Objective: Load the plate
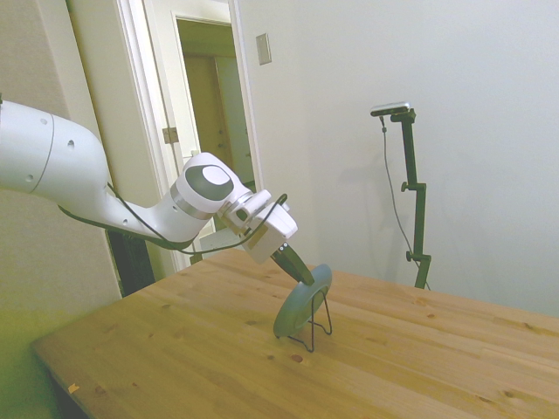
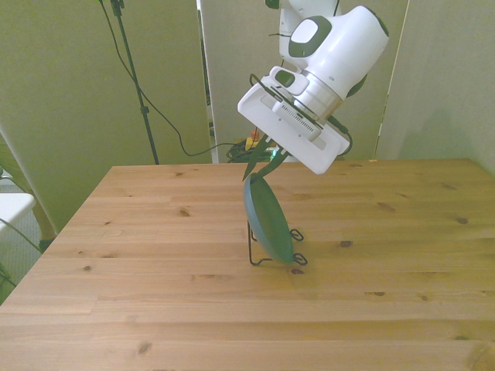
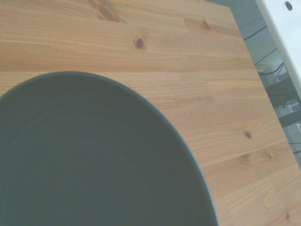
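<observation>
- The plate [image 1: 301, 302] sits on edge in the middle of the side view, leaning back against a thin black wire stand [image 1: 320, 322]. In the front view it's just right of center, lower rim tucked down by the stand's little feet [image 2: 295, 234].
- The pincer [image 1: 305, 278] is clamped on the plate's top rim. You can see the dark fingers [image 2: 261, 159] pinching the upper edge in the front view, coming down at a slant from the white wrist block.
- My guess on the slant: gripping the rim from above and behind lets the arm tip the plate to match the lean of the stand, instead of dropping it flat.
- The wrist view is about half plate [image 3: 94, 160], one big dark curve with the wooden desk [image 3: 188, 56] behind it, which fits with the camera looking straight down the plate's face.
- Looks like the loading is nearly done. The plate seems to be resting in the stand, though I can't tell if its weight is fully on the wires yet.
- I'd say what's left is letting go gently, since a plate on edge could roll or tip if nudged.
- Nothing else on the desk [image 2: 155, 309] near it.
</observation>
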Robot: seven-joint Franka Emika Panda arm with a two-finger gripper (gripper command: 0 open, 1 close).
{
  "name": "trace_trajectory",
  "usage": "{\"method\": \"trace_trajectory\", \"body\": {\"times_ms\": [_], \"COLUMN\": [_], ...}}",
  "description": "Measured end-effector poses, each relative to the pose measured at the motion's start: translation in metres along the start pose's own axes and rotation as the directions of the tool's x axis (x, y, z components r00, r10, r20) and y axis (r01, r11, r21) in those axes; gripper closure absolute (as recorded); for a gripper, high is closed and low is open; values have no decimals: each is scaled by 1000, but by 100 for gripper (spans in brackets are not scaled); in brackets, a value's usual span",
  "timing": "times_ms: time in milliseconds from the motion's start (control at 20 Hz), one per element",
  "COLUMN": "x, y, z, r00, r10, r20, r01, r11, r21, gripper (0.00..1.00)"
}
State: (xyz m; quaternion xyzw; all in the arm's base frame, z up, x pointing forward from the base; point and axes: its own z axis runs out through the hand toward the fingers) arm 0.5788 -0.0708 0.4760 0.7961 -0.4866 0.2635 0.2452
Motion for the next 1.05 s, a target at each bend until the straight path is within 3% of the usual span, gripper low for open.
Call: {"method": "trace_trajectory", "body": {"times_ms": [200,400,650,850,1050], "x": [12,25,13,7,7], "y": [3,19,38,41,47], "z": [-16,-64,-115,-118,-110], "r00": [1000,999,980,926,831], "r10": [22,52,-39,-152,-290], "r20": [-16,1,193,345,475], "r01": [-22,-51,-17,9,20], "r11": [999,991,960,924,869], "r21": [26,120,279,383,495], "gripper": [0,0,0,0,0]}}
